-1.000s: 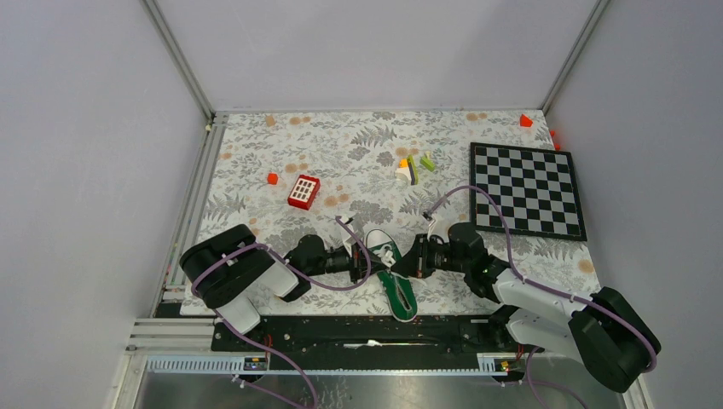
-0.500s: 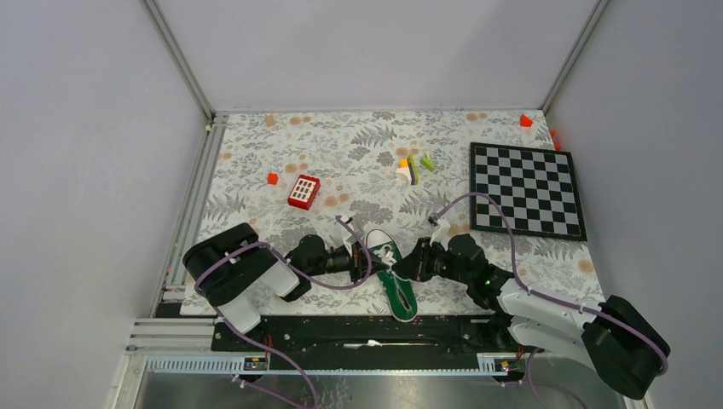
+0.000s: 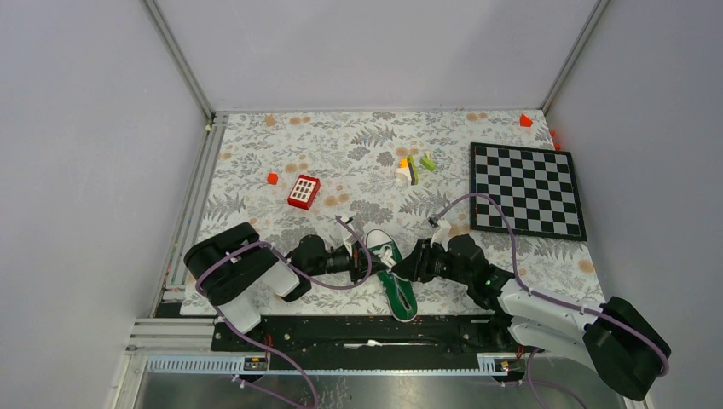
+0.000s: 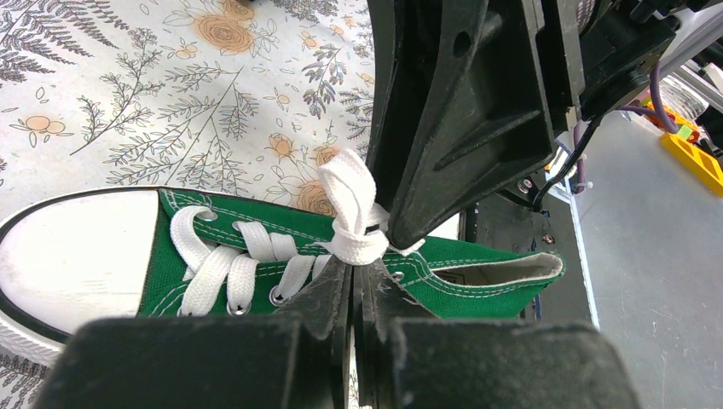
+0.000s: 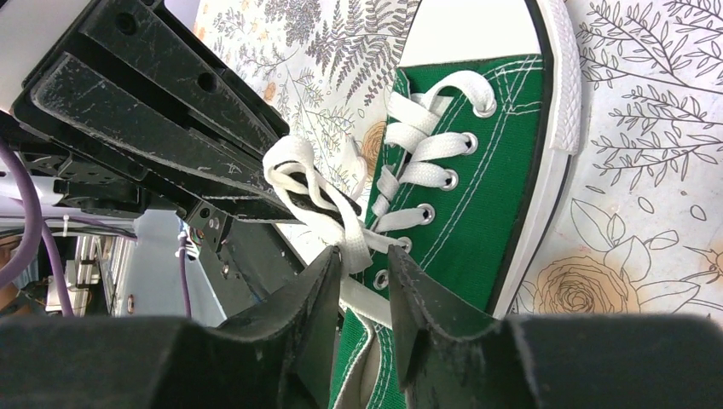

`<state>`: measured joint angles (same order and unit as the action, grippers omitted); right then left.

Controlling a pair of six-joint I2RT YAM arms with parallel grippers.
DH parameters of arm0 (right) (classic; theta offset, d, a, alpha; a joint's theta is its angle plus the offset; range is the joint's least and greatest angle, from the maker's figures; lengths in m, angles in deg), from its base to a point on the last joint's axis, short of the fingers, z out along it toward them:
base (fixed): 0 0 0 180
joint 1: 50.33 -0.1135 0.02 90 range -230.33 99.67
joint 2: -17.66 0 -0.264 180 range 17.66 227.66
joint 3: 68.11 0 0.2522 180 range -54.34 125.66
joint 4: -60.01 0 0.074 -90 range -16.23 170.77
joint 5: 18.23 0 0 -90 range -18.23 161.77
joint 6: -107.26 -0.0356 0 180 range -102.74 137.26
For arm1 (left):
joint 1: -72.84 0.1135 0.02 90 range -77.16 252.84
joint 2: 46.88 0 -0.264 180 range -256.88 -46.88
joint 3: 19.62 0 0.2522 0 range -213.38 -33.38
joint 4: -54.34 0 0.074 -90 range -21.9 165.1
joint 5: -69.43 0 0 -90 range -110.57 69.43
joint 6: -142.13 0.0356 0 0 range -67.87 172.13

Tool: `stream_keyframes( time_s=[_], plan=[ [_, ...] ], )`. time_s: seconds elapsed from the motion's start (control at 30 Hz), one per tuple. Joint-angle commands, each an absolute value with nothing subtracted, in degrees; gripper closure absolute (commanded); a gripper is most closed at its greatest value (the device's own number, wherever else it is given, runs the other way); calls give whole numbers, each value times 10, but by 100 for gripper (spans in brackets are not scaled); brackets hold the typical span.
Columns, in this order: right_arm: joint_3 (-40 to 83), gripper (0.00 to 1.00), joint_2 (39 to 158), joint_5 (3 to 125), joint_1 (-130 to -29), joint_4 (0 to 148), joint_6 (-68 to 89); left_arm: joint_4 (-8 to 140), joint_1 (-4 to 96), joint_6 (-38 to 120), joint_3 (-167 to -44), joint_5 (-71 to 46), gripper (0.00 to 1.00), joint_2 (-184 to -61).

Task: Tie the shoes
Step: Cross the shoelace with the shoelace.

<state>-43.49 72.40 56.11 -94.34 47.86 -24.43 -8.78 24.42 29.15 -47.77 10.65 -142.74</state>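
Note:
The green canvas shoe (image 3: 397, 288) with a white toe cap lies on the floral cloth between my two grippers, toe pointing away. Its white laces (image 4: 354, 220) are bunched into a knot above the tongue. From the left, my left gripper (image 3: 368, 260) reaches in, and in its wrist view it (image 4: 354, 274) is shut with the knot pinched at its tips. My right gripper (image 3: 401, 266) comes from the right. In the right wrist view its jaws (image 5: 365, 266) stand apart over the shoe (image 5: 486, 196), and a lace strand (image 5: 351, 247) runs between them, touching one finger.
A red-and-white keypad block (image 3: 303, 192) lies behind the shoe to the left. A chessboard (image 3: 527, 189) covers the right side. Small coloured blocks (image 3: 413, 166) sit mid-table, a red cube (image 3: 272, 178) at the left. The black base rail (image 3: 367, 328) runs just in front of the shoe.
My right gripper's jaws have parted from shut, loosening on the lace, and the right arm has shifted slightly right and lower. The left gripper and shoe have stayed put.

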Motion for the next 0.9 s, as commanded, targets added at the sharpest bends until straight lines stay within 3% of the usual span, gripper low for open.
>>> stream_keyframes(
  time_s=[0.0, 0.17, 0.87],
  plan=[
    [-416, 64, 710, 568, -949, 483, -237, -128, 244, 292, -475, 115, 100, -1426],
    [-406, 55, 698, 574, -947, 509, -227, -130, 244, 292, -476, 121, 100, -1426],
    [-404, 54, 764, 437, -877, 417, -268, -131, 243, 290, -478, 133, 100, -1426]
  ],
)
